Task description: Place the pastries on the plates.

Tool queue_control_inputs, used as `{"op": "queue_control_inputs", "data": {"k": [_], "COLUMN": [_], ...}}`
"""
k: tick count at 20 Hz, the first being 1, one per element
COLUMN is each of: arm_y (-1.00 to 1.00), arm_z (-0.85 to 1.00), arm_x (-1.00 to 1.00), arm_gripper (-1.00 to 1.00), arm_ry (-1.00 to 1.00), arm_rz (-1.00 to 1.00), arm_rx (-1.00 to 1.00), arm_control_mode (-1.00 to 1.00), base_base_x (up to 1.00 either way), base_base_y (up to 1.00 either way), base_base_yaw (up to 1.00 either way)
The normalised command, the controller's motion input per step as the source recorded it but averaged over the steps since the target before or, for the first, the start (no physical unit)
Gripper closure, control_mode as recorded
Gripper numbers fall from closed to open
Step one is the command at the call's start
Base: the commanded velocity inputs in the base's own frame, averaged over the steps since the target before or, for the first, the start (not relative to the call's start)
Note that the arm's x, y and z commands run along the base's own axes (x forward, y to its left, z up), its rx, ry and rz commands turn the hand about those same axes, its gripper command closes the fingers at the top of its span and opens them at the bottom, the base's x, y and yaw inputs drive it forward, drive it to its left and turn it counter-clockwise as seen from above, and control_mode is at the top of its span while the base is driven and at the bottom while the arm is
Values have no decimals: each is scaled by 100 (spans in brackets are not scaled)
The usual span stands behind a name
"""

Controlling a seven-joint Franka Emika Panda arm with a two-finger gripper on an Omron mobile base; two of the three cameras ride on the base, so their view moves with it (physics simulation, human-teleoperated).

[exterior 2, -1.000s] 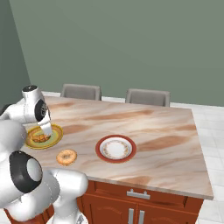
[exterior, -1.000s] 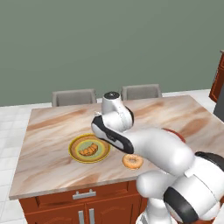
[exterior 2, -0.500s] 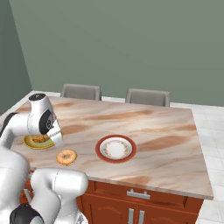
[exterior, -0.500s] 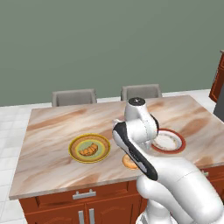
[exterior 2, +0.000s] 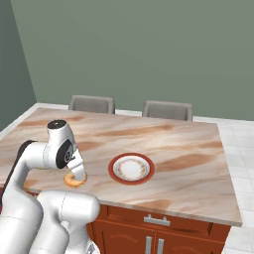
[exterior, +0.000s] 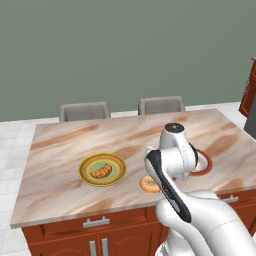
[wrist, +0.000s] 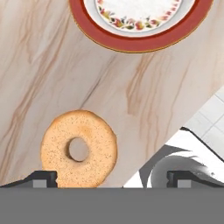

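Resting on the yellow plate [exterior: 86,170] toward the left of the surface [exterior: 60,145], the croissant [exterior: 101,172] is already placed. Further right, the donut [exterior: 148,184] lies flat near the front edge, bare marble around it. Directly above it hangs the tool [exterior 2: 78,173], fingers [wrist: 43,178] spread wide. Just beyond, the red-rimmed plate [exterior 2: 117,160] sits apart from the donut.

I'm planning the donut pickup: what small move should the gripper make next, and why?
Probably shift sideways to centre over the donut, then lower. In the hand view the gripper is open, and the donut lies flat on the counter near one fingertip, not midway. The croissant is plated; the red-rimmed plate sits bare.
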Motion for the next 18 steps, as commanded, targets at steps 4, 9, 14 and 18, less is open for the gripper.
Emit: {"op": "queue_control_inputs", "data": {"k": [4,9,14,18], "arm_y": [-27,0,1,3], "arm_z": [-9,-11,-26,-33], "arm_x": [0,0,1,1], "arm_gripper": [-100,-100,-100,-100], "arm_ry": [3,0,1,0], "arm_rz": [0,5,10,8], "arm_rx": [3,0,0,0], "arm_control_mode": [-100,-100,-100,-100], "base_base_x": [0,0,0,0], "base_base_y": [0,0,0,0], "base_base_yaw": [0,0,0,0]}}
